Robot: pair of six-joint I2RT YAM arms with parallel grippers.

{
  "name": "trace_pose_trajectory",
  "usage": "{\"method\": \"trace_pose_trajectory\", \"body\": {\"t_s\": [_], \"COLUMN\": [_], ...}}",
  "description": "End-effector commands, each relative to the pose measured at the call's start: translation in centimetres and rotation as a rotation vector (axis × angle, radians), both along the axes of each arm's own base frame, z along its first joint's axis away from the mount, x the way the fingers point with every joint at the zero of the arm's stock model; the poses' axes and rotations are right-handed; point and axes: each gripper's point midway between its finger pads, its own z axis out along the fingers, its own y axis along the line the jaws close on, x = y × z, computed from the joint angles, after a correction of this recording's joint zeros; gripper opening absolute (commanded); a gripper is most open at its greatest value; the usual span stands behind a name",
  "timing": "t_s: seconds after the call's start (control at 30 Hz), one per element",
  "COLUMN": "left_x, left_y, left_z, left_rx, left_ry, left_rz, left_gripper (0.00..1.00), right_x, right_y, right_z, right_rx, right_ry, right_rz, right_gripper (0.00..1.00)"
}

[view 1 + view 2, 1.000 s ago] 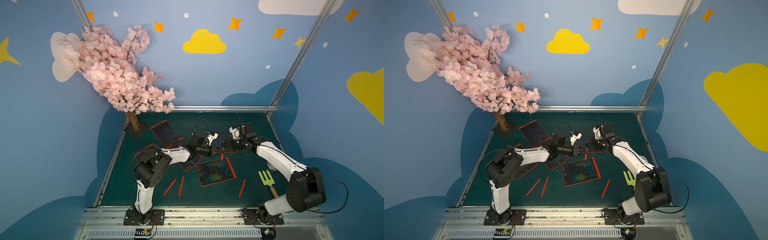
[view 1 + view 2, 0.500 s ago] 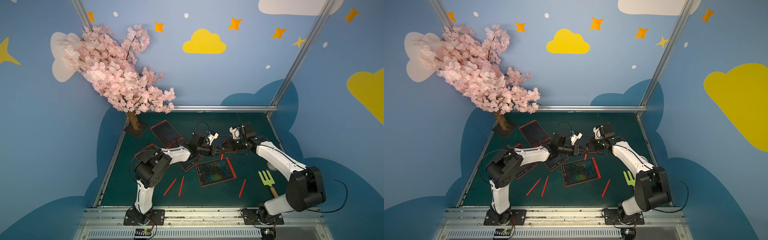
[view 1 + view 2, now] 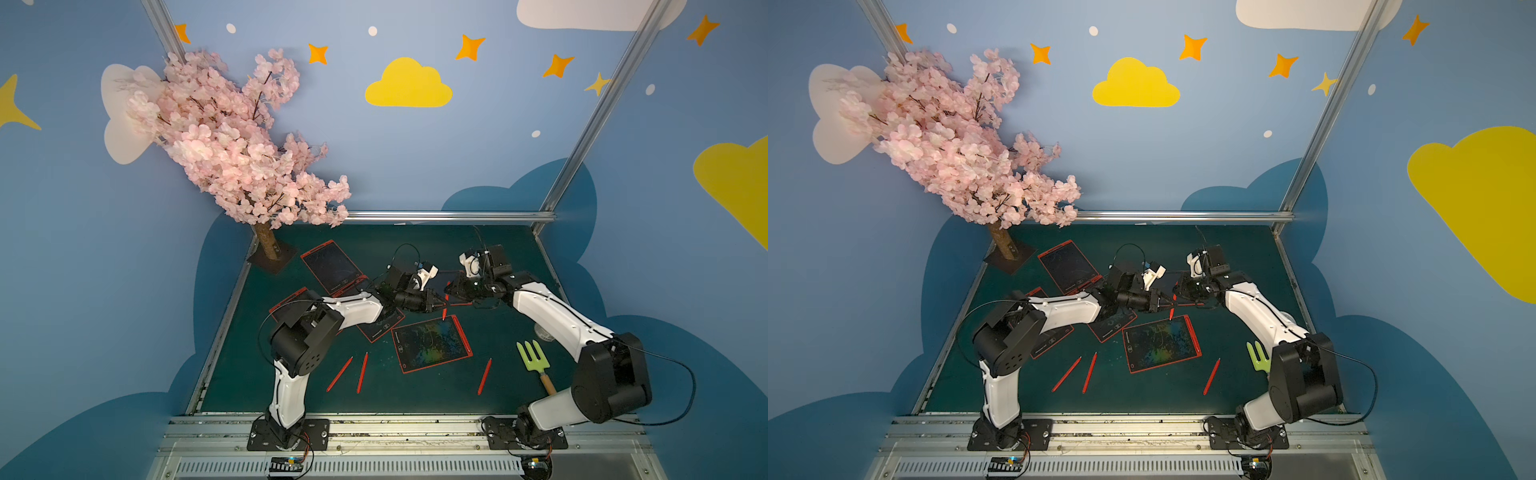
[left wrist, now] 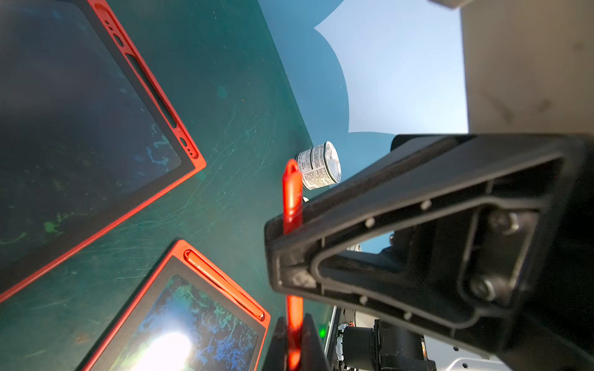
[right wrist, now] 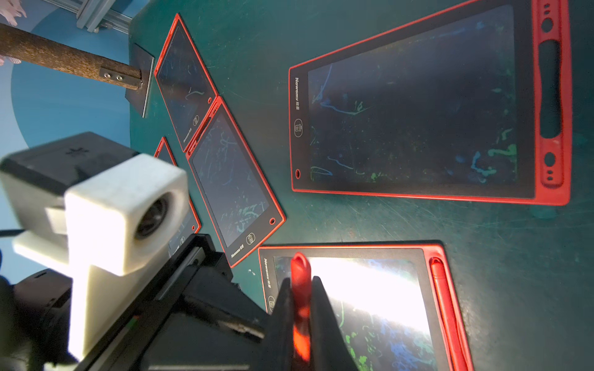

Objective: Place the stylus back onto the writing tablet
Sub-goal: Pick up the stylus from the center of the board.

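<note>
Grip check for you: both claws are clamped tight on the thin red plastic stylus, left gripper at its nine o'clock, right gripper at three. You see it above the green mat, at twelve o'clock of the scribbled red-framed writing tablet.

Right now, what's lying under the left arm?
Under the left arm lie a tablet near the wrist and a second tablet by the elbow. The arm hides part of each, so neither shows whole.

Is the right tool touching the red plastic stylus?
Touching. Right wrist view: right tool is shut on the red plastic stylus, both sides pressed, no gap.
</note>
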Motion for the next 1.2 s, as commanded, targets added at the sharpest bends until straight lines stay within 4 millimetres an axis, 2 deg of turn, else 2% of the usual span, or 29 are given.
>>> {"method": "trace_pose_trajectory", "body": {"t_s": [0.0,0.07,0.53,0.7,0.9,1.17], "left_x": [0.6,0.6,0.3,0.0,-0.8,-0.7], "left_y": [-0.3,-0.4,0.0,0.2,0.0,-0.1], "left_z": [2.0,2.1,1.6,0.8,-0.1,-0.7], "left_rx": [-0.024,-0.024,0.008,0.083,0.201,0.259], "left_ry": [-0.049,-0.051,-0.072,-0.104,-0.172,-0.195], "left_rz": [0.008,0.006,0.005,0.001,-0.014,-0.002], "left_gripper": [0.07,0.03,0.03,0.03,0.03,0.03], "right_x": [0.0,-0.1,-0.5,-0.4,-0.4,-0.6], "right_y": [0.1,0.1,-0.3,-0.6,-0.6,-1.0], "right_z": [1.0,0.9,0.6,0.6,0.3,0.0], "right_rx": [0.006,0.009,-0.008,-0.020,-0.026,-0.044], "right_ry": [-0.028,-0.022,-0.018,-0.021,-0.011,-0.002], "right_rz": [0.012,0.016,0.006,0.002,0.002,-0.006], "right_gripper": [0.04,0.08,0.13,0.13,0.08,0.11]}}
